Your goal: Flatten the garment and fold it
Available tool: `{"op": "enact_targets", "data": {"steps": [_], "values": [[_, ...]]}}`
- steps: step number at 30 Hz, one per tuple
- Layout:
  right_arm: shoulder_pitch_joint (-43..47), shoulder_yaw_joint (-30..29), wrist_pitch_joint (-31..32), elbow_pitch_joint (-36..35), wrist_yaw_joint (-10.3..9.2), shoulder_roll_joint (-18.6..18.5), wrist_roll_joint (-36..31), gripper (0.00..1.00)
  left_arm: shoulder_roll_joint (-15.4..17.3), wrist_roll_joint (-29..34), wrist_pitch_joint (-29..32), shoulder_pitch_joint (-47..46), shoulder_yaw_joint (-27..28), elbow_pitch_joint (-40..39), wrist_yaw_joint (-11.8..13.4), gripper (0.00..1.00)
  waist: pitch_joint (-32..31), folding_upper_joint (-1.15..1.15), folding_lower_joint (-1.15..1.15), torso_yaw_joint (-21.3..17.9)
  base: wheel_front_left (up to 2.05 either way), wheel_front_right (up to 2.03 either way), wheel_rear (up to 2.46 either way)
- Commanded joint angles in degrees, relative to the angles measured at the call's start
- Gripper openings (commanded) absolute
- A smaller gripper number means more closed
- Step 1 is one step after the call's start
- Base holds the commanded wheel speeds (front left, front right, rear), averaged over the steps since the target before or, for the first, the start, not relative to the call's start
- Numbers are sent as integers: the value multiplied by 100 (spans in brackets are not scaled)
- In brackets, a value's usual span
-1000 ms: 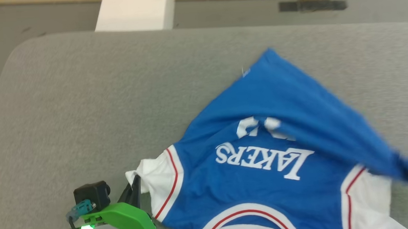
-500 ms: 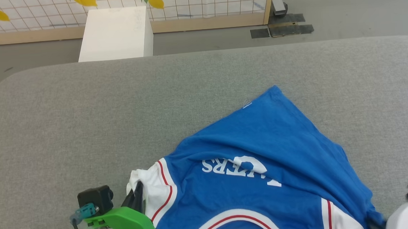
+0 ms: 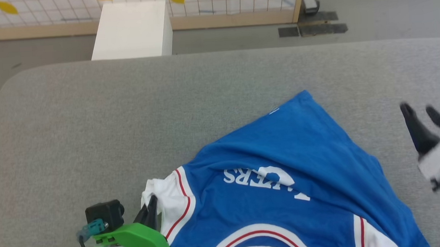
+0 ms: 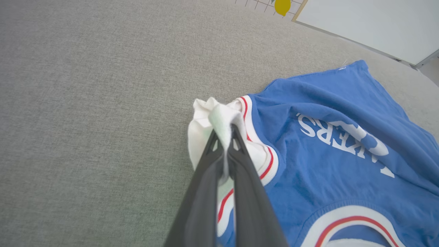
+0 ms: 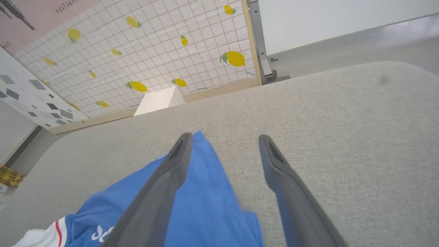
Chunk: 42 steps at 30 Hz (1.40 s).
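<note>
Soft, light and limp, the garment [image 3: 283, 161] lies rumpled at lower centre. The left fingers [image 4: 245, 178] pinch its white sleeve [image 4: 202, 116]. The right fingers [image 3: 417, 128] hang wide and empty, and would best take the blue hem corner at the far end.

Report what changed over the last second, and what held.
The right gripper opened its fingers, let go of the garment's blue corner and pulled clear of it. The released blue cloth slumped onto the grey surface, a fold now covering part of the white lettering. The left gripper stayed shut on the white sleeve, in place.
</note>
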Motion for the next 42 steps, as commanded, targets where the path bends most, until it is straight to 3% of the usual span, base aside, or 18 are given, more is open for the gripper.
{"op": "enact_targets", "data": {"steps": [1, 7, 16, 22, 32, 33, 34, 42], "values": [[-313, 159, -42, 144, 20, -53, -80, 100, 38, 45, 12, -67, -9, -51, 37, 0, 227, 0, 0, 178, 0, 0, 0], [-1507, 842, 181, 943, 20, -436, -542, 100, -19, 109, 4, -343, -116, -136, 2, 0, 807, 0, 0, 571, 0, 0, 0], [-3194, 2019, 1774, 2255, 20, -1096, -1388, 100, -202, 112, -136, -748, -272, 12, -119, 0, 1600, 0, 0, 1099, 0, 0, 0], [-3626, 2605, 2665, 2708, 20, -1332, -1617, 100, -370, 31, -268, -902, -329, 150, -178, 0, 1878, 0, 0, 1312, 0, 0, 0], [-3509, 3069, 3262, 3001, 20, -1430, -1411, 100, -446, -57, -393, -939, -361, 365, -236, 0, 1856, 0, 0, 1293, 0, 0, 0], [-3496, 3022, 3255, 3008, 20, -1419, -1378, 44, -438, -59, -396, -946, -357, 377, -239, 0, 1817, 0, 0, 1270, 0, 0, 0], [-3482, 2994, 3243, 3014, 20, -1422, -1345, 0, -423, -60, -393, -955, -351, 392, -242, 0, 1757, 0, 0, 1238, 0, 0, 0], [-3058, 2200, 2258, 2565, 20, -1333, -777, 0, -312, -126, -366, -861, -260, 472, -211, 0, 957, 0, 0, 871, 0, 0, 0]]}}
